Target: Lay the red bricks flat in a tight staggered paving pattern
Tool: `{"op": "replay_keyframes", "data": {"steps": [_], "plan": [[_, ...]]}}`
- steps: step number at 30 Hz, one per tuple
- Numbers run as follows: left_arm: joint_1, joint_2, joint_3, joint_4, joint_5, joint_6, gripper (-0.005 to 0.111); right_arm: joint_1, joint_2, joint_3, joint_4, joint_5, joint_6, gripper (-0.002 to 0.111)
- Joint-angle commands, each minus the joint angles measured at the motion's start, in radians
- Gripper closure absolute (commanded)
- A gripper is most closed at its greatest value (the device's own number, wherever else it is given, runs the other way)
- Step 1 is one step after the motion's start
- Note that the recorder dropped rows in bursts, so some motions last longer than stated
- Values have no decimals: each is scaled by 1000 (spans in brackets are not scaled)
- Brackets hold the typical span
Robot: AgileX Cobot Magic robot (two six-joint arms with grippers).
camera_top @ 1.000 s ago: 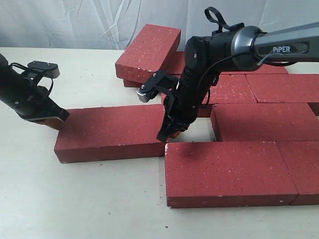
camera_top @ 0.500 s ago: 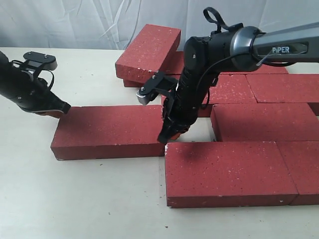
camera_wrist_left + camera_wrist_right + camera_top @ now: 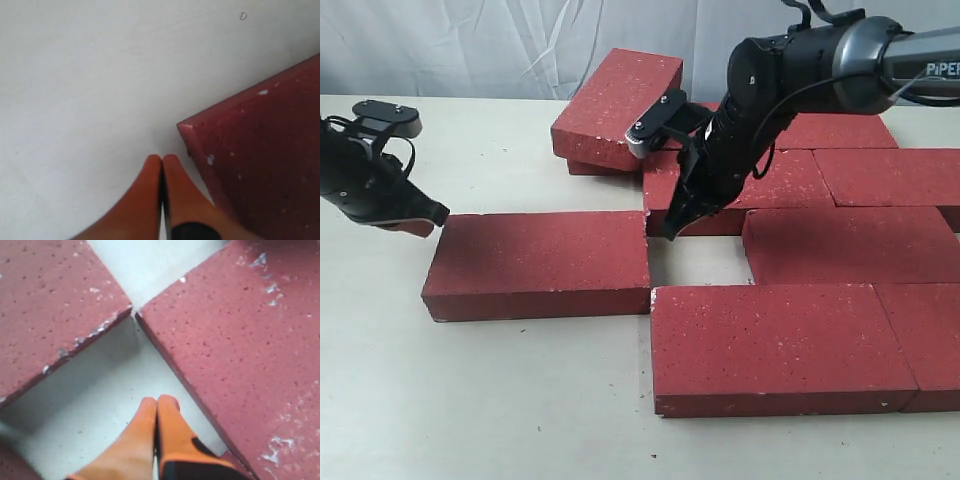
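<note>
Pale tabletop (image 3: 520, 400) runs back to a creased white curtain (image 3: 470, 40). Nearest me, the front brick (image 3: 775, 345) lies flat, long axis left to right, with a cropped brick (image 3: 928, 340) butted against its right end. Just behind, on the left, a loose brick (image 3: 540, 262) lies flat along the same line, its right end close beside the front brick's far left corner. A bare gap (image 3: 695, 262) parts it from the right brick (image 3: 850, 245). The left gripper (image 3: 428, 220), tips pressed together and holding nothing, sits just beside the loose brick's far left corner. The right gripper (image 3: 672, 232), tips likewise pressed together and empty, hangs over the gap's far edge, against the middle brick (image 3: 775, 185). Farthest back, a tilted brick (image 3: 620, 90) leans on another, its long axis running away from me.
</note>
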Motion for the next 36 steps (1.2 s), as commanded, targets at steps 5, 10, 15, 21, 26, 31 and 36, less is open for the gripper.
{"op": "replay_keyframes", "data": {"steps": [5,10,15,21,26,31,36], "plan": [[1,39,5,-26,-8,-6,107,-3,26,8,81,-75,-82,109],[0,39,5,-55,9,28,107,-3,48,8,81,-140,-82,109],[0,39,5,-59,2,28,107,-3,48,8,79,-155,-82,109],[0,39,5,-64,2,28,107,-4,48,8,79,-161,-78,109],[0,39,5,-82,9,54,107,-4,29,8,81,-78,-78,109],[0,39,5,-110,11,80,107,-4,-21,4,146,67,-78,109],[0,39,5,-189,36,141,107,-4,5,6,145,90,-92,109]]}}
